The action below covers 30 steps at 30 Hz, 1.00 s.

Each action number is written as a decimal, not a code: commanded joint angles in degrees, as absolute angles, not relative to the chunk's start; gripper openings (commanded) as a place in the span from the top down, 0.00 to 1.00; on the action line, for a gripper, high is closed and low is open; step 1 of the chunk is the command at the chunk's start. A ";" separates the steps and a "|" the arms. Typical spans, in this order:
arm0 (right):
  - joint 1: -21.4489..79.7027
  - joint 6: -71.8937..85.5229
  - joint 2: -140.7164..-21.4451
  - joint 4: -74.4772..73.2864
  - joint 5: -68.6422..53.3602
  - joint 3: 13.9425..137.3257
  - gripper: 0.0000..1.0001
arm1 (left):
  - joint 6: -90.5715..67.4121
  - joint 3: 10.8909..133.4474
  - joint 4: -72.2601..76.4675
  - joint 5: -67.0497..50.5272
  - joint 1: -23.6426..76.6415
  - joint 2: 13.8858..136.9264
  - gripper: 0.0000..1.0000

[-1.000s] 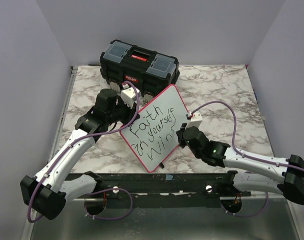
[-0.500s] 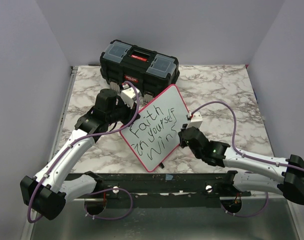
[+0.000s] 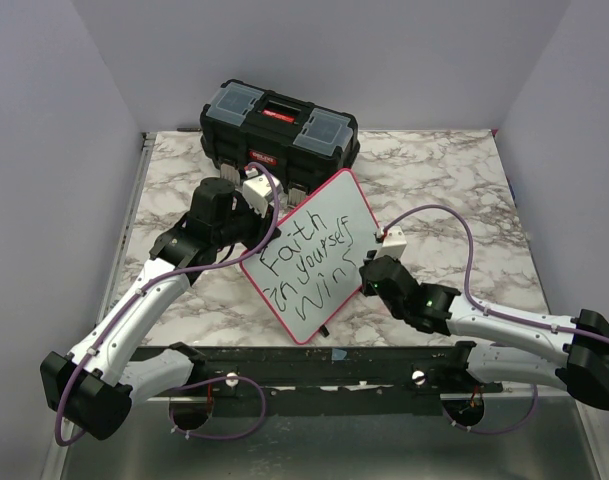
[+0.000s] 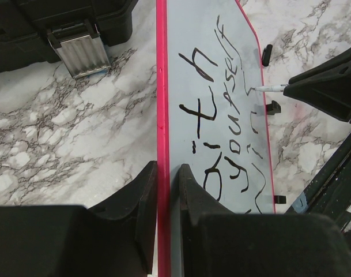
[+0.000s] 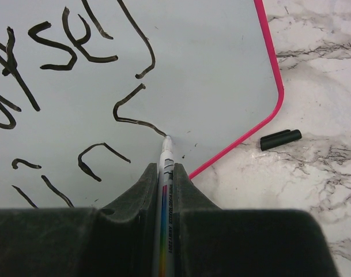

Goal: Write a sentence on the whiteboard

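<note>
Near the table's near edge, the right gripper pinches one marker, barrel mostly hidden between the fingers, tip on the whiteboard. That one board sits mid-table with the sentence in three lines, the last word hard to read. The left gripper clamps its red rim. One toolbox sits at the far edge

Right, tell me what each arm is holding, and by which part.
Left gripper: the whiteboard, its red rim pinched between the fingers. Right gripper: a marker, clamped by its barrel, tip on the board.
</note>
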<state>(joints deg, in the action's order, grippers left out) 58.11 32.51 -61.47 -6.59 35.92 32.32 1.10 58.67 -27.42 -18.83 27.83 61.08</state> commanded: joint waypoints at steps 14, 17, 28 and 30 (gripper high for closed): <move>58.20 33.18 -60.62 -4.67 23.31 29.40 0.99 | 4.65 58.62 -25.93 -17.60 28.03 59.41 1.00; 58.20 32.83 -58.71 -5.08 22.78 29.53 0.99 | 4.66 58.59 -25.92 -17.54 27.98 59.40 1.00; 58.18 32.66 -46.85 -11.80 23.81 34.25 0.99 | 4.64 58.52 -25.92 -17.40 28.03 59.09 1.00; 58.18 32.76 -45.36 -12.83 24.70 34.86 0.99 | 4.53 58.53 -25.86 -17.59 28.04 58.98 1.00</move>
<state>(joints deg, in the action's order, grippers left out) 58.11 32.53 -48.05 -9.26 23.94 32.18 1.32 58.67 -27.20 -18.52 27.88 60.40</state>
